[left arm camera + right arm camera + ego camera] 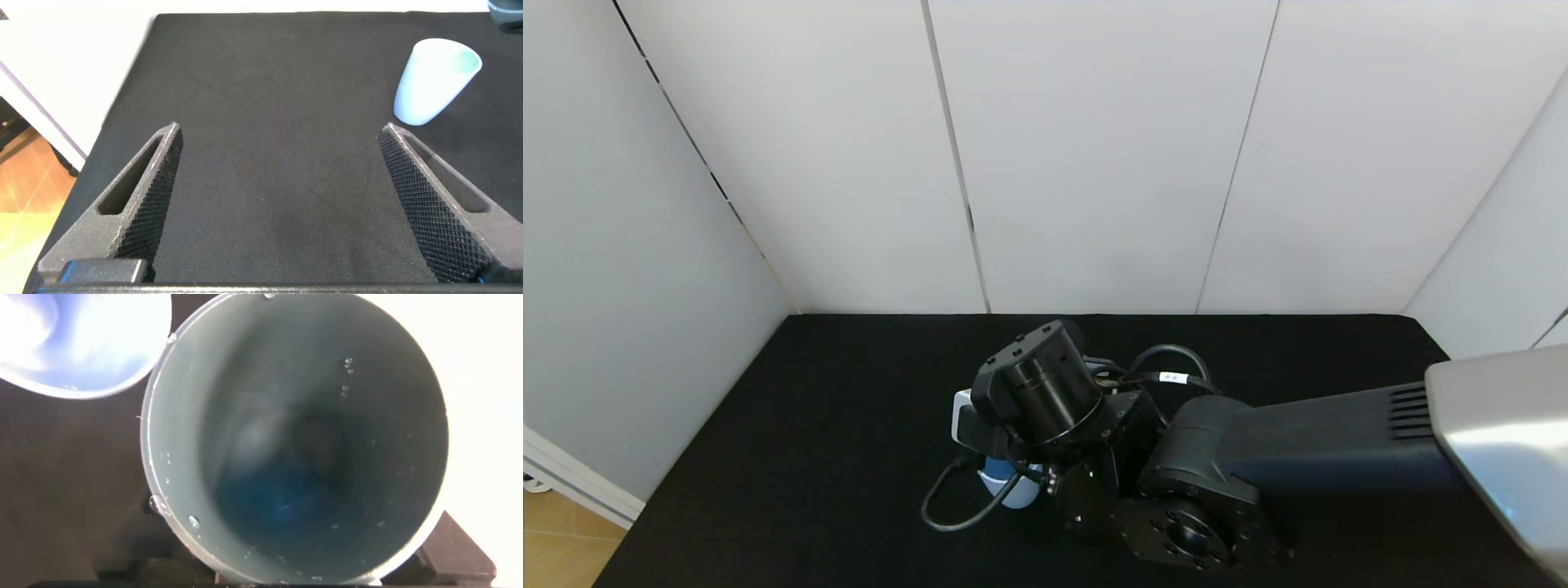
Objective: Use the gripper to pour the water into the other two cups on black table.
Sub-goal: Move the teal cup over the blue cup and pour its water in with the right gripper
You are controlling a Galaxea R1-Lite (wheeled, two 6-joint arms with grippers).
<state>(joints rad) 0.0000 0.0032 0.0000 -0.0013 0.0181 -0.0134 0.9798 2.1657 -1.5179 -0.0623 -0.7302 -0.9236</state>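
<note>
- Nearest the right wrist camera: round mint-green cup with dark teal inside (298, 441), mouth facing the lens, droplets clinging to its inner wall, faint bluish glint of clear water (274, 498) deep at its bottom.
- Right gripper, black with cylindrical wrist and looping cables (1045, 482), reaching in from the right over the middle of the matte black cloth-like table (833, 425); fingers hidden under the wrist in the head view and only partly behind the green cup in the wrist view, closed on that cup.
- Just beside the green cup's rim in the right wrist view: edge of a pale blue handleless tapered tumbler (78, 343), brightly lit inside, rims close but contact unclear.
- Same light blue tumbler partly visible in the head view (1005, 486), tucked below the right wrist, next to a small white module (961, 412) and a black cable loop (956, 510).
- White label sticker (1174, 377) on a cable behind the wrist.
- Left gripper with black textured fingers (278, 204), spread wide apart and grasping nothing, well above bare black table (270, 98).
- Light blue tumbler (433, 80) ahead of one left fingertip (400, 151), standing on the table, apart from the finger.
- White panel walls (1094, 147) behind the table; strip of wooden floor (556, 539) at the table's left edge.
- Cream-beige tumbler not identifiable in any view.
</note>
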